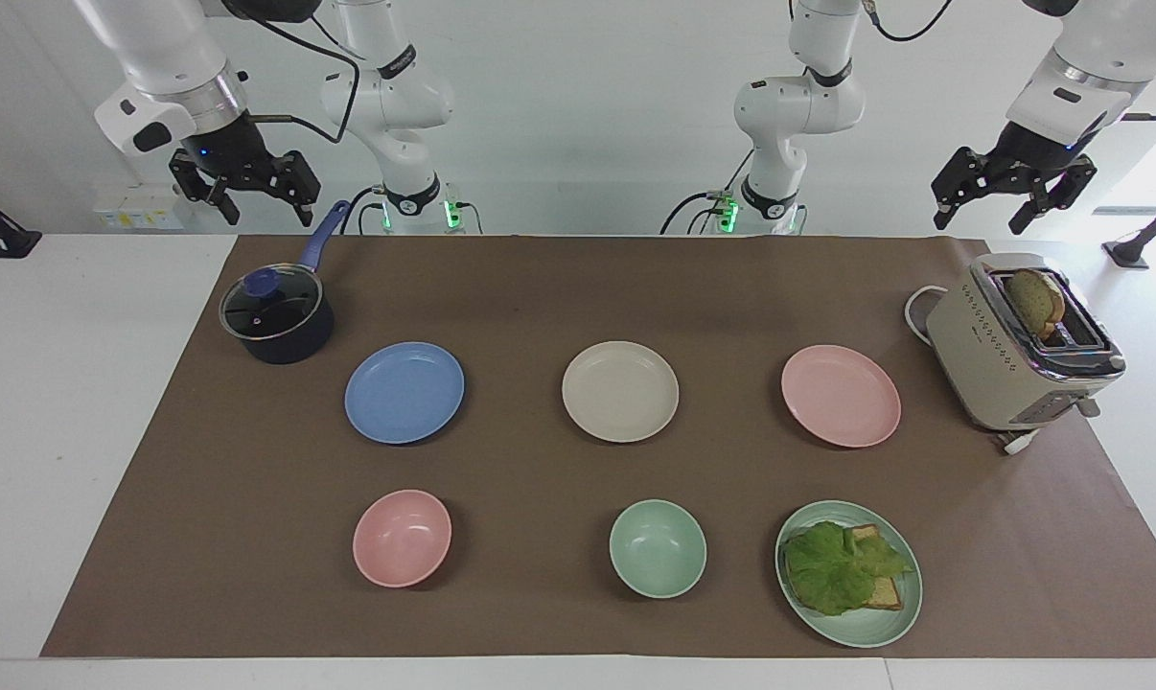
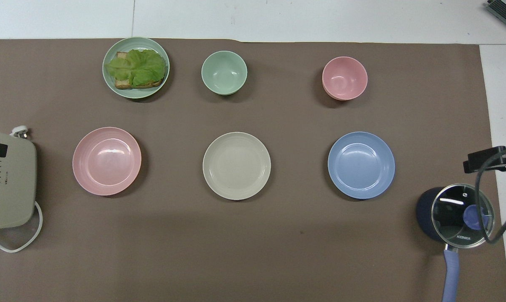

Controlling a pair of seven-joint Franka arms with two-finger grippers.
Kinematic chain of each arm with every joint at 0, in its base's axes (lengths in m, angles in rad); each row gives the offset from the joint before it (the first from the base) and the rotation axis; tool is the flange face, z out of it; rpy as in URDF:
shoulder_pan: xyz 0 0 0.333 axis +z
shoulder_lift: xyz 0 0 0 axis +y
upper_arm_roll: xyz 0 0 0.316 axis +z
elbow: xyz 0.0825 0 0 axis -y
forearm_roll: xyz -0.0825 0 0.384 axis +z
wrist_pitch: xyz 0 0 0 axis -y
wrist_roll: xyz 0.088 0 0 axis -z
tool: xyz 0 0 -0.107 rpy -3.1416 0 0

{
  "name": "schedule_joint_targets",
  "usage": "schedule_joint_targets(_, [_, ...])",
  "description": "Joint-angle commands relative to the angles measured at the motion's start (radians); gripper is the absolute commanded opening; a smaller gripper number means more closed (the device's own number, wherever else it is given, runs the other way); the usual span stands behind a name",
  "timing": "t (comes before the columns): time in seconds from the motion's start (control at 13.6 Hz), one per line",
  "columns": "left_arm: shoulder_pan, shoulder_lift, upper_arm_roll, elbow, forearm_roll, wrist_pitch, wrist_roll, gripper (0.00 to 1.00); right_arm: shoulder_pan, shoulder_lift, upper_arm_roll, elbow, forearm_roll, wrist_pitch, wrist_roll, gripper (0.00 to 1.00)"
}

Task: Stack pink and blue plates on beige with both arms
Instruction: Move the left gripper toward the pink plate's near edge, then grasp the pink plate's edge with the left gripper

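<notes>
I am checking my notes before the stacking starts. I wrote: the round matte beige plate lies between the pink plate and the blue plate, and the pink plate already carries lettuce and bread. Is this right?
One detail is wrong. The round matte pale pink plate is empty; the lettuce and bread lie on the pale green plate, as the overhead view shows. The round matte beige plate does lie between the pink one and the periwinkle blue plate.

Bare mat (image 1: 520, 287) rings the beige plate (image 1: 620, 391); pink plate (image 1: 841, 395) and blue plate (image 1: 404, 392) flank it, well apart.
</notes>
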Motion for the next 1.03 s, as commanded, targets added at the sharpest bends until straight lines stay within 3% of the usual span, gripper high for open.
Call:
schedule_joint_targets(0.0, [0.007, 0.003, 0.0, 0.015, -0.009, -0.025, 0.012, 1.0, -0.013, -0.008, 0.007, -0.016, 0.006, 0.033, 0.006, 1.0])
schedule_joint_targets(0.29, [0.007, -0.009, 0.0, -0.086, -0.009, 0.012, 0.008, 1.0, -0.015, -0.012, 0.006, -0.024, 0.006, 0.033, 0.006, 1.0])
schedule_joint_targets(0.59, [0.008, -0.014, 0.0, -0.335, -0.011, 0.266, 0.015, 1.0, -0.016, -0.014, 0.006, -0.025, -0.002, 0.036, -0.002, 1.0])
schedule_joint_targets(0.96, [0.057, 0.044, 0.001, -0.515, -0.011, 0.512, 0.025, 1.0, -0.015, -0.014, 0.006, -0.025, -0.002, 0.037, -0.002, 1.0])
